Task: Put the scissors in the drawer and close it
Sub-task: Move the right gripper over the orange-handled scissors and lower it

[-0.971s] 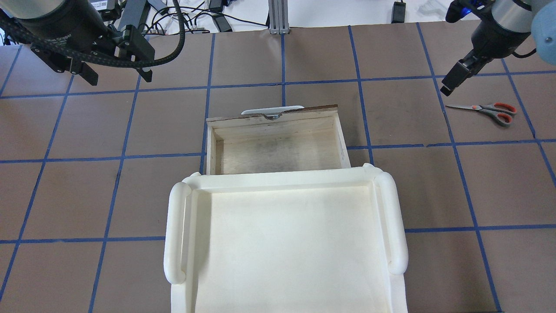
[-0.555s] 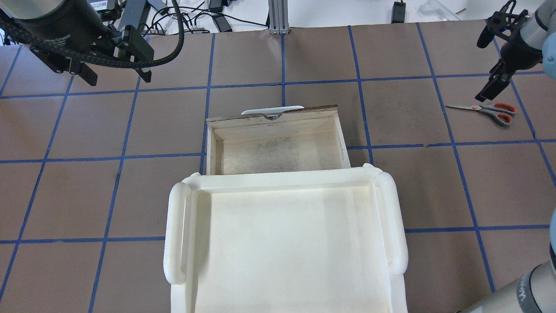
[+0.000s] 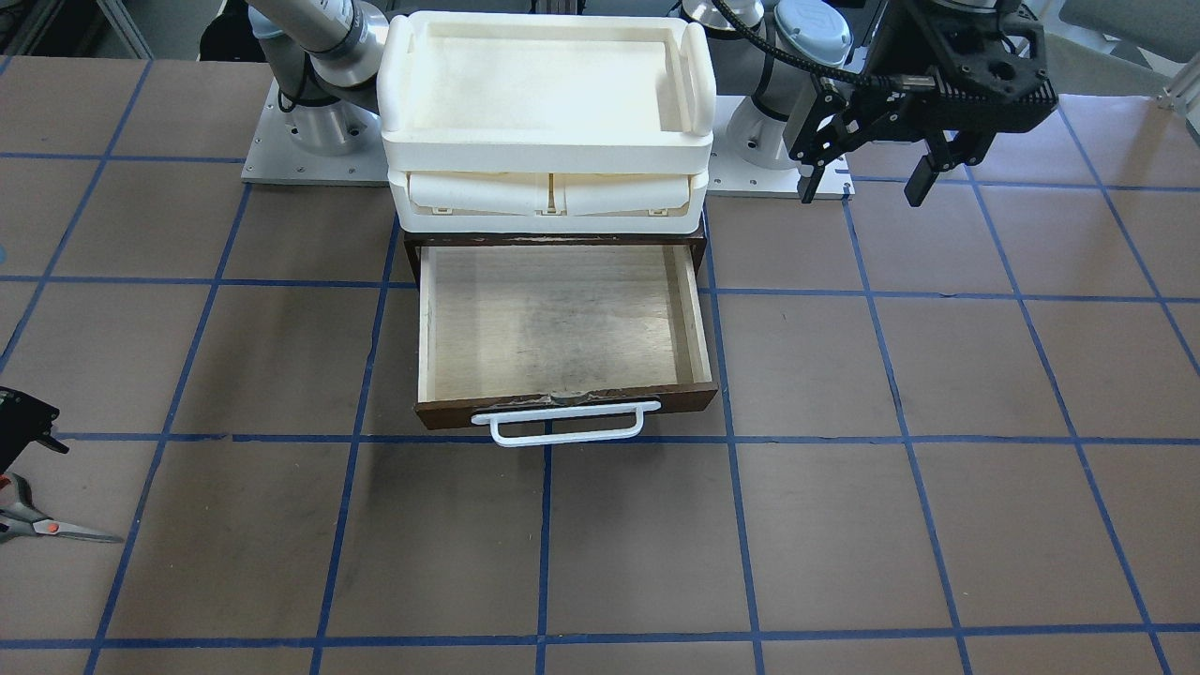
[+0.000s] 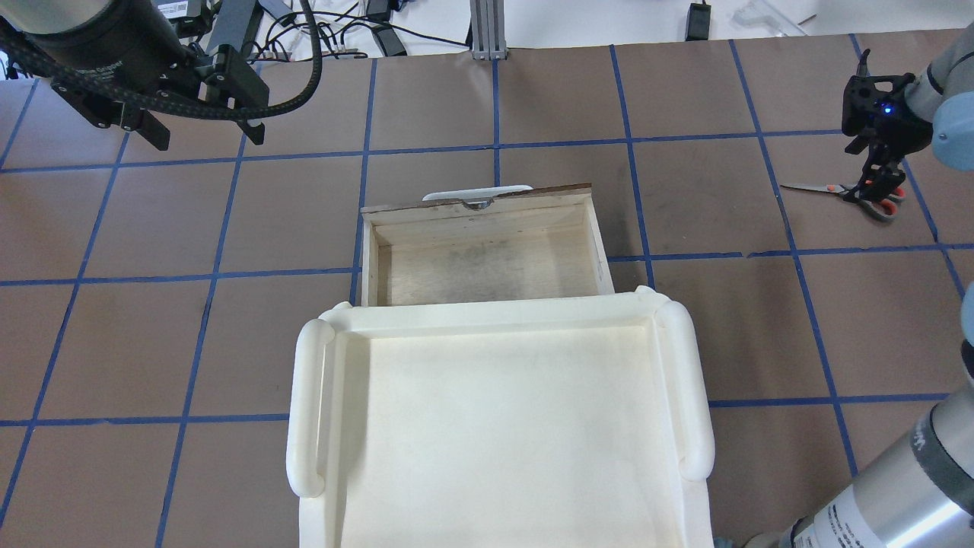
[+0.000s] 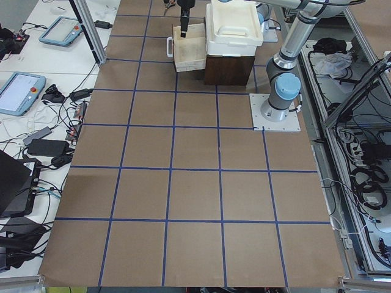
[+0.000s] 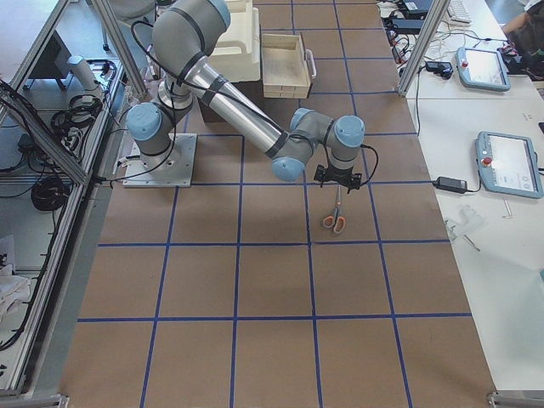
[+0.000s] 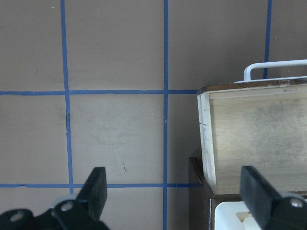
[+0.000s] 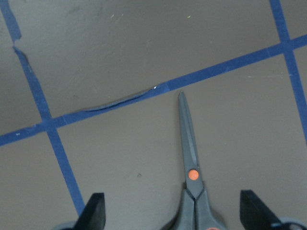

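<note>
Scissors [image 8: 188, 143] lie flat under the wide-open right gripper [image 8: 172, 203] — closing too high, it could slip off them.

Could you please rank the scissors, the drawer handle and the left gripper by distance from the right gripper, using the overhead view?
1. scissors: just under the right gripper.
2. drawer handle: centre of view.
3. left gripper: far opposite side.

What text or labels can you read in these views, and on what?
Nothing can be read outright.
Left wrist: white print, too blurred to read.
Right arm: small label, too small to read.
Scissors and drawer: no text shows.
</note>
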Controlling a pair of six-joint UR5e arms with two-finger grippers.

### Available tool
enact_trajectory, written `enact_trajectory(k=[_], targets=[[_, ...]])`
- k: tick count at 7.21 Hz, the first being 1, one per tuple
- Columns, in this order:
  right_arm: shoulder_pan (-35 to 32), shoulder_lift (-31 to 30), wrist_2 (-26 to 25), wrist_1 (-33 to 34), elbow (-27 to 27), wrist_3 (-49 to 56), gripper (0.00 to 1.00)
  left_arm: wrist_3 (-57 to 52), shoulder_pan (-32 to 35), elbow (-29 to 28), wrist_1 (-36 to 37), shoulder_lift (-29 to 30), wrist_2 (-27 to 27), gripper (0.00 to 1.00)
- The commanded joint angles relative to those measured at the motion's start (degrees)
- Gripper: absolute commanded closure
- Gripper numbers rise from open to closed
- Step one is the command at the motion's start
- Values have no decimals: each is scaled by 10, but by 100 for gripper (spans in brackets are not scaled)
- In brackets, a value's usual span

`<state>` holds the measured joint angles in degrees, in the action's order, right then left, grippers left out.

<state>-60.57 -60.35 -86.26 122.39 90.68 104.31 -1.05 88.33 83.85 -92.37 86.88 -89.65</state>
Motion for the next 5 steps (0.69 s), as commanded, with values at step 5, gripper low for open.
enact_trajectory(k=[5], targets=[[18, 74, 9, 4, -46, 85, 0, 0, 0, 0, 0, 0, -2, 0]])
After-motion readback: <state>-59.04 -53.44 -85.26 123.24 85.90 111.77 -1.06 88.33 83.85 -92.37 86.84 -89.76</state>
